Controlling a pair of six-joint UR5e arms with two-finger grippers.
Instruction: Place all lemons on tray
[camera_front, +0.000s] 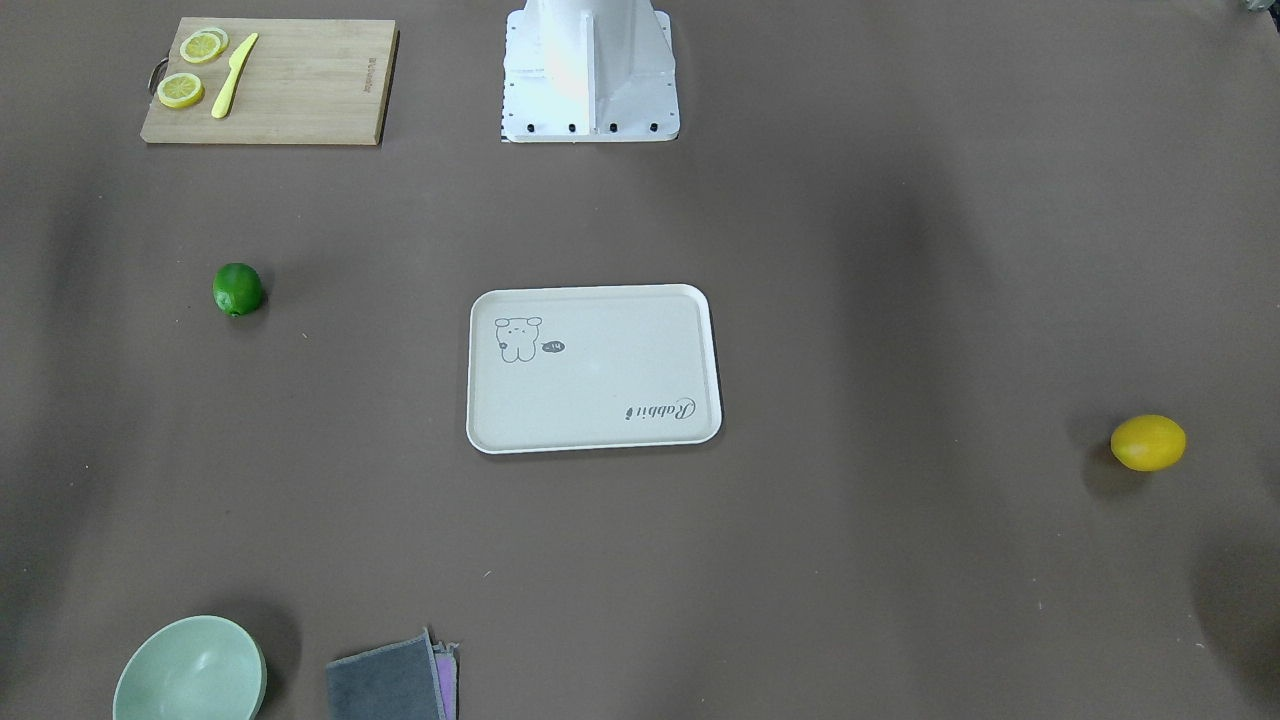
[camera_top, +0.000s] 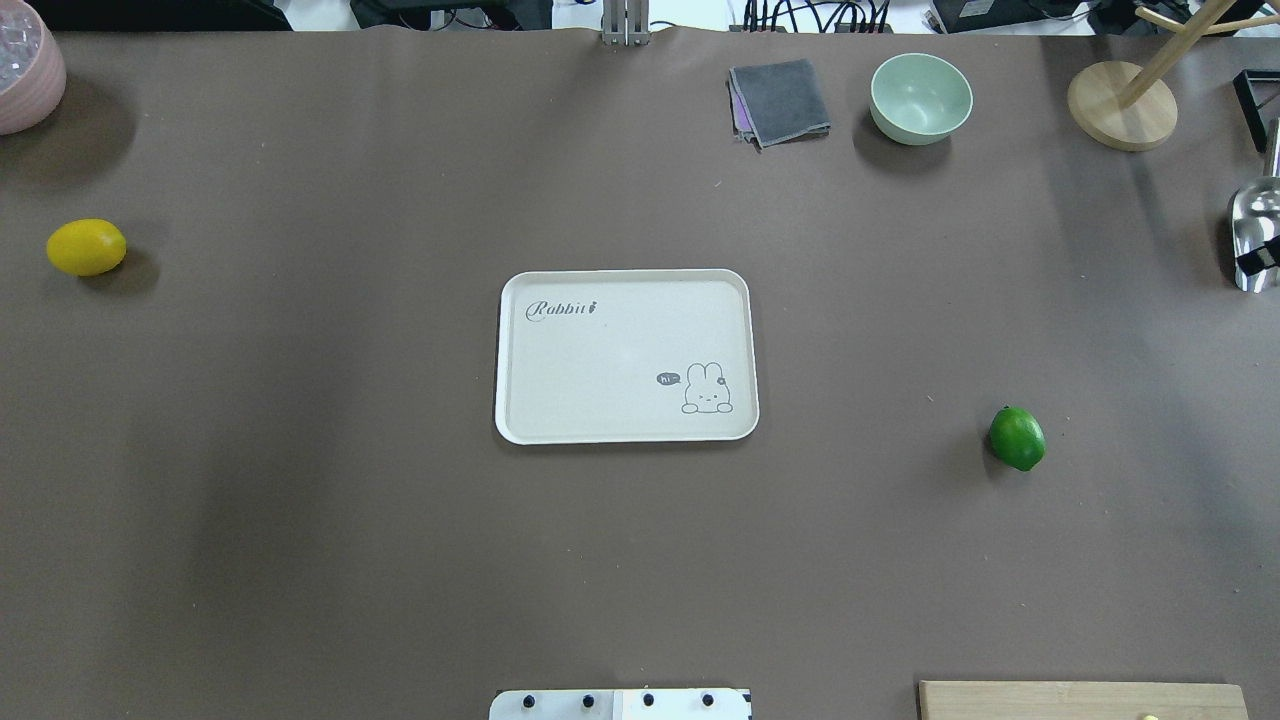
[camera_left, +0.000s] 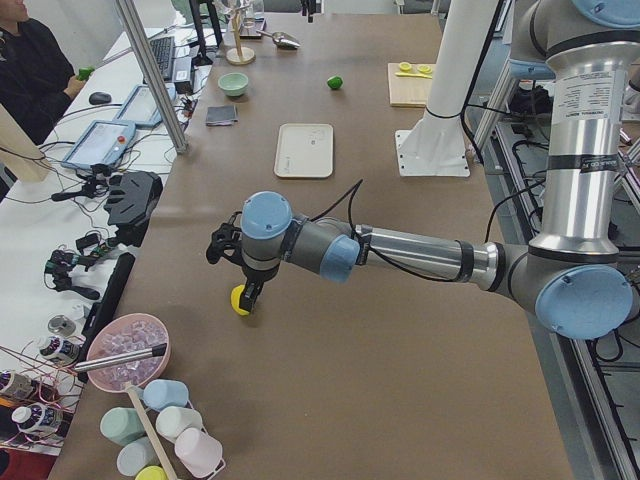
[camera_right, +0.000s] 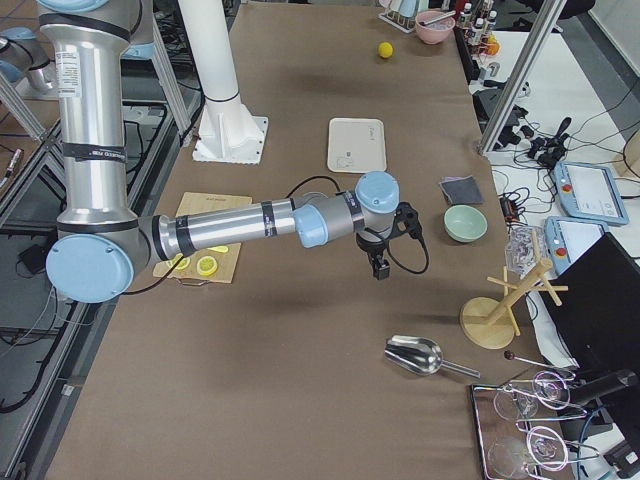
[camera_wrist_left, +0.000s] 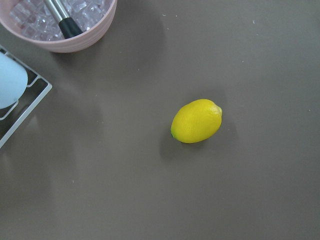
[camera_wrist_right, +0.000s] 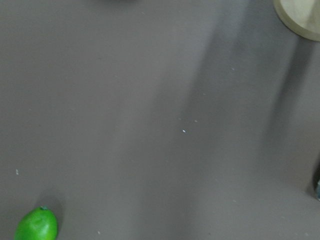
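The yellow lemon (camera_top: 86, 247) lies at the table's far left, apart from the tray; it also shows in the left wrist view (camera_wrist_left: 196, 121). The green lemon (camera_top: 1017, 438) lies right of the tray and sits at the lower left corner of the right wrist view (camera_wrist_right: 37, 225). The cream-white tray (camera_top: 600, 360) with a rabbit drawing lies at the table's middle with nothing on it. My left gripper (camera_left: 247, 294) hangs high above the yellow lemon (camera_left: 238, 304). My right gripper (camera_right: 380, 268) hangs above the table near the green lemon. I cannot tell whether either is open or shut.
A wooden cutting board (camera_front: 270, 80) with lemon slices and a yellow knife lies near the robot base (camera_front: 590, 70). A green bowl (camera_top: 920, 97) and a grey cloth (camera_top: 780, 100) lie at the back, right of the middle; a wooden stand (camera_top: 1120, 105) and a metal scoop (camera_top: 1255, 235) lie at the far right. A pink ice bowl (camera_top: 25, 65) stands far left.
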